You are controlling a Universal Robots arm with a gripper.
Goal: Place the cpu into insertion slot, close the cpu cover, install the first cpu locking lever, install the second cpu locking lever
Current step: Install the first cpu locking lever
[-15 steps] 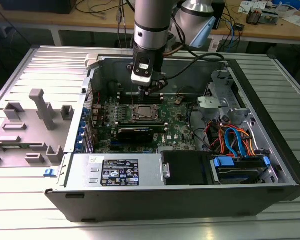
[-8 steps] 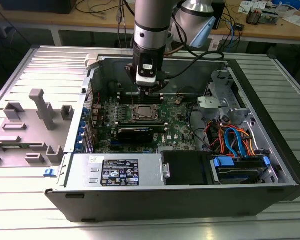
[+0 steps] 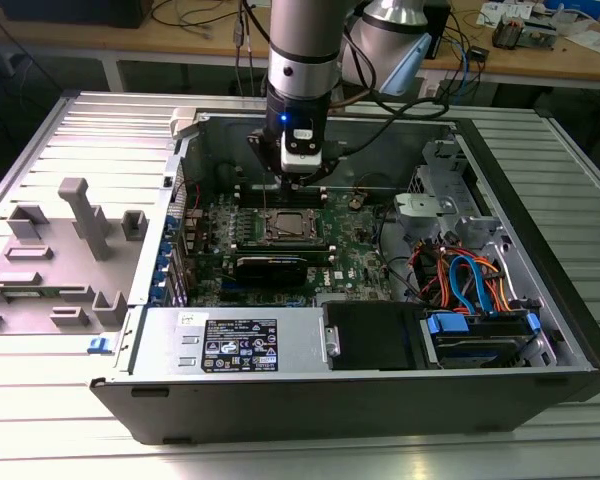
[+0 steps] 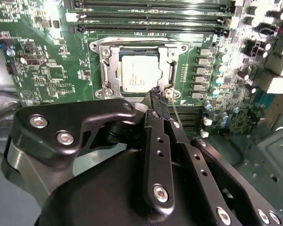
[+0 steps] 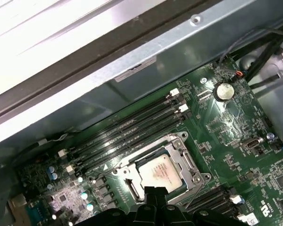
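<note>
Already seated: chip in, frame down, levers unsettled

Of the four steps, the first two look done. The small flat square cpu with its silvery metal top lies inside the square silver-rimmed insertion slot on the green motherboard. The thin silver cpu cover with its big square window lies flat around it. I cannot say whether either locking lever is home. One thin wire lever runs just beside the tips of the black gripper, which hangs low at the socket's edge. Its jaws are drawn together, tips all but meeting, and I cannot tell whether they nip that wire.

Counted: one cpu, one slot, one cover, one lever I can make out, one gripper. In the first wrist view, four long black memory slots lie beside the socket
</note>
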